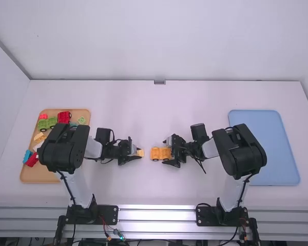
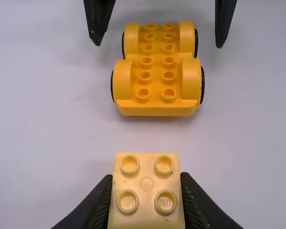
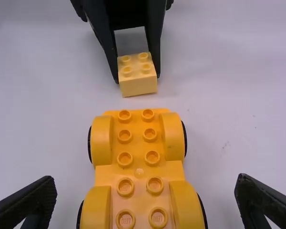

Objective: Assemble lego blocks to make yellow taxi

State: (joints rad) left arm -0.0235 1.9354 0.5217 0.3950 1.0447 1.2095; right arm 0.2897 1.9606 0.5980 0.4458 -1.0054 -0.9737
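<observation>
The left gripper [image 1: 137, 152] holds a pale yellow block [image 3: 138, 86] just off the wheeled base [image 3: 138, 172], which points lengthwise at it from the wide-spread right gripper [image 3: 146, 178].

White links [image 1: 211, 148] are joining rounded black joints [image 1: 60, 155].
Black cables [image 1: 67, 185] are trailing along both arms [image 1: 231, 193], red and teal wires [image 1: 118, 234] showing at the frame's lower left.
</observation>
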